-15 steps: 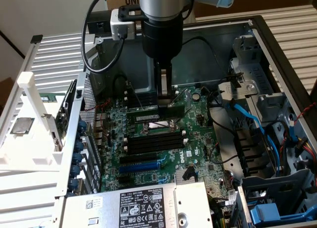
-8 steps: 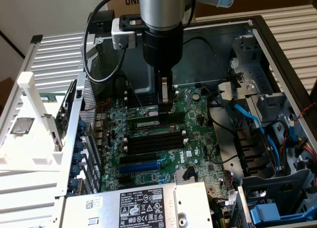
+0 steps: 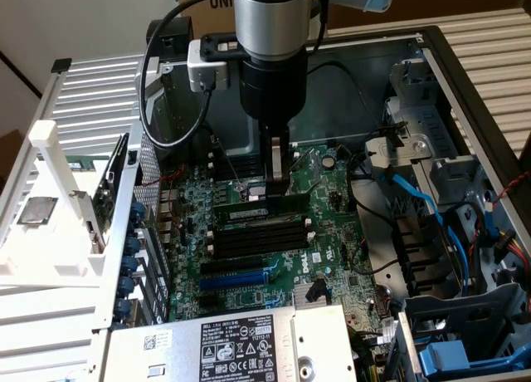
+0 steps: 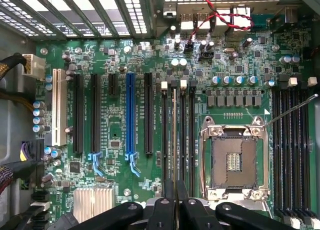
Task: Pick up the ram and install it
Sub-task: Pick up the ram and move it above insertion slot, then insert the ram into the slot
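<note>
A: Where was the ram (image 3: 241, 209)?
B: Centre of the exterior frame, at the black memory slots (image 3: 257, 239), pinched at mid-length by the gripper (image 3: 278, 191) (light, stiff, likely fragile; edges looked safest to hold).

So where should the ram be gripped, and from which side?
By its upper long edge near mid-length, coming straight down from above, with the fingers on its two flat faces. The ram stands on edge along the slots. It is thin and long, and the neighbouring slots block any side approach. The gripper pinches it this way.
</note>
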Robot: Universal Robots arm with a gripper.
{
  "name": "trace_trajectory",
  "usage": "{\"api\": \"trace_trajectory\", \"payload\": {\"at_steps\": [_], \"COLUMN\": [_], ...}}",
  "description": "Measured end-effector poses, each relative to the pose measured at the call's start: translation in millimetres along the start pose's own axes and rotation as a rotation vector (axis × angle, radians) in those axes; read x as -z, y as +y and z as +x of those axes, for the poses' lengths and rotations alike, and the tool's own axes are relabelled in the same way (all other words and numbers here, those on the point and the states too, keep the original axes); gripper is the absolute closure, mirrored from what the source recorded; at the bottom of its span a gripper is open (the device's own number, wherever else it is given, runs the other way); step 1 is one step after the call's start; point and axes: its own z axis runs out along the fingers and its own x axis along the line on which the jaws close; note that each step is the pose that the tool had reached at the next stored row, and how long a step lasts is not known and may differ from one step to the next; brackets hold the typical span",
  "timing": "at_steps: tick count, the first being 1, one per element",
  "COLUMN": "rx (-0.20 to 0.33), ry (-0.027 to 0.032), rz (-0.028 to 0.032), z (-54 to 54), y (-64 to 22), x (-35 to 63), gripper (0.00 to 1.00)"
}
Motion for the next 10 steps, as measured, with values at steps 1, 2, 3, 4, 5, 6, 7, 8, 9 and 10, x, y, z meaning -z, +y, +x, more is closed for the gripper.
{"api": "trace_trajectory", "payload": {"at_steps": [1,2,3,4,5,6,7,8,9,10], "rx": [0.000,0.000,0.000,0.000,0.000,0.000,0.000,0.000,0.000,0.000], "ry": [0.0000,-0.0002,-0.0001,-0.0001,-0.0002,-0.0002,-0.0001,-0.0002,-0.0002,-0.0001], "rz": [0.0000,0.0001,0.0001,0.0001,0.0001,0.0001,0.0001,0.0001,0.0001,0.0001], "z": [0.0,0.0,0.0,0.0,0.0,0.0,0.0,0.0,0.0,0.0], "y": [0.0,0.0,0.0,0.0,0.0,0.0,0.0,0.0,0.0,0.0], "x": [0.0,-0.1,-0.1,-0.1,-0.1,-0.1,-0.1,-0.1,-0.1,0.0], "gripper": [0.88,0.88,0.88,0.88,0.88,0.88,0.88,0.88,0.88,0.88]}}
